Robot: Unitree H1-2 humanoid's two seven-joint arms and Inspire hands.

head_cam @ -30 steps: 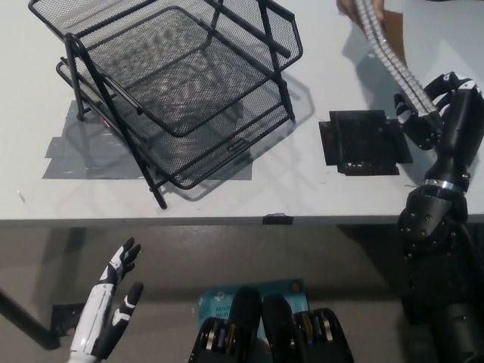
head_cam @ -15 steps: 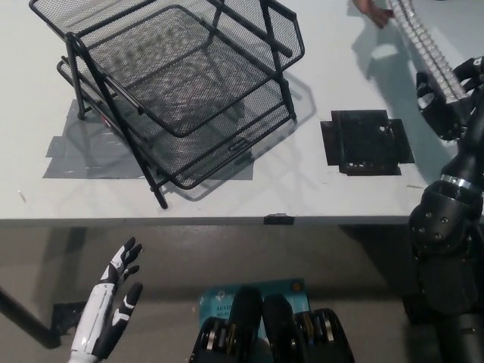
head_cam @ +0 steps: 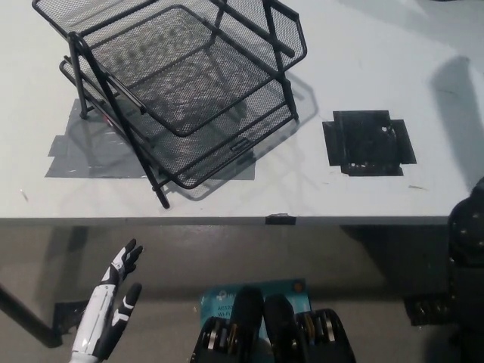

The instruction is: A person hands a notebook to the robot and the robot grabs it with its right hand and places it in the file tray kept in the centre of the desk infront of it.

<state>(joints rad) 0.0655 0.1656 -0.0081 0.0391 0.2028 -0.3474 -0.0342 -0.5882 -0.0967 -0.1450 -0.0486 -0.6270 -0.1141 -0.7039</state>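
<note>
Standing on desk (head_cam: 363, 68): black mesh file tray (head_cam: 189, 83).

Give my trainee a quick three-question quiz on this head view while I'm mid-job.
1. True or false: a notebook lies in the file tray.
2. Where does the left hand rest? A) on the desk B) below the desk's near edge, at the lower left C) inside the tray
3. Fill in: the black tape patch on the desk lies to the tray's ____ in the picture.

Key:
1. False; both mesh tiers show no notebook.
2. B; its fingers are apart and it holds nothing.
3. Right. Only a part of the right arm shows at the right edge; its hand is out of view.
</note>
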